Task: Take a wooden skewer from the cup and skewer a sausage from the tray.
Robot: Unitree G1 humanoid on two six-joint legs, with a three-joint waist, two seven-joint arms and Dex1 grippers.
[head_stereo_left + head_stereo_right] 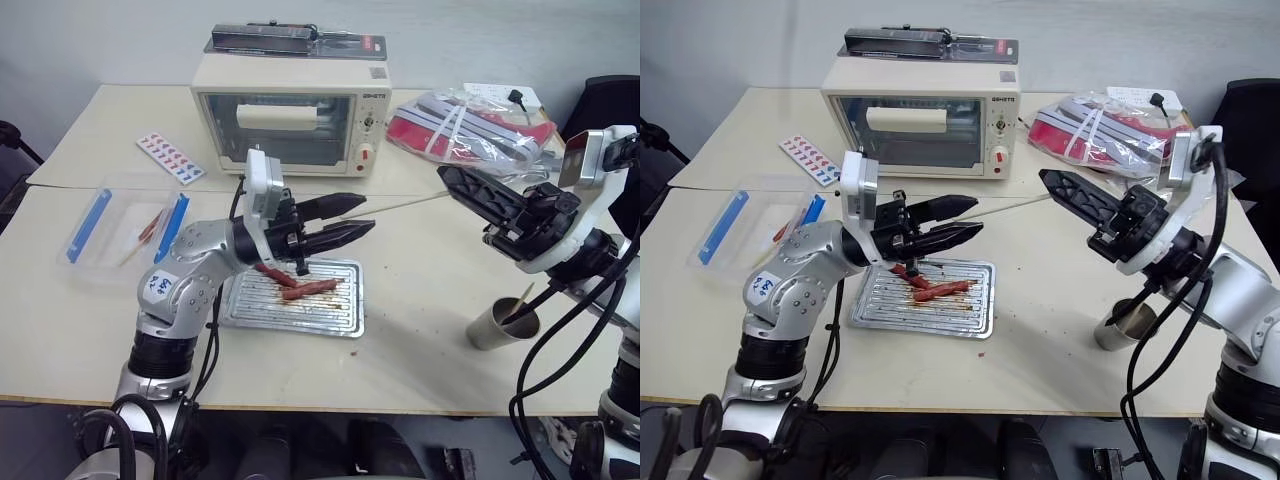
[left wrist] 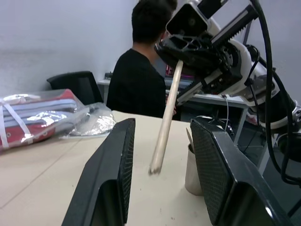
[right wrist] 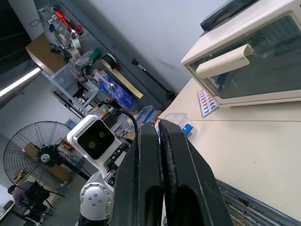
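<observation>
Left gripper [image 1: 366,217] hangs above the tray [image 1: 245,310], its two black fingers [image 2: 108,179] parted, with the free end of the skewer [image 1: 405,205] between them and not touching either pad. Further left on the pale tabletop [image 1: 90,310] lie a clear plastic box with blue clips [image 1: 120,228] and a small card of coloured marks [image 1: 170,157]. On the tray's stained, ribbed bottom rest two sausages: the lighter orange-red sausage [image 1: 310,290] and, just beside it toward the arm, a darker red one [image 1: 272,274]. Behind the tray stands a cream toaster oven [image 1: 290,115] with a dark flat pack on top [image 1: 296,42]. The skewer runs nearly level across the gap between the two arms, above the table. Right gripper [image 1: 444,180] pinches the skewer's other end, fingers pressed tight together, as the right wrist view also shows. Below that arm, near the table's front edge, sits the cup [image 1: 503,323] with a second stick [image 1: 524,296] poking out. A clear bag of red and white things [image 1: 470,125] lies at the back right corner. Two table panels meet in a seam across the top. The left wrist view shows a pale wall, a dark chair and a seated person in black [image 2: 138,84] with their back turned; the right wrist view shows a standing fan [image 3: 35,165] and a wall rack of tools [image 3: 89,70].
</observation>
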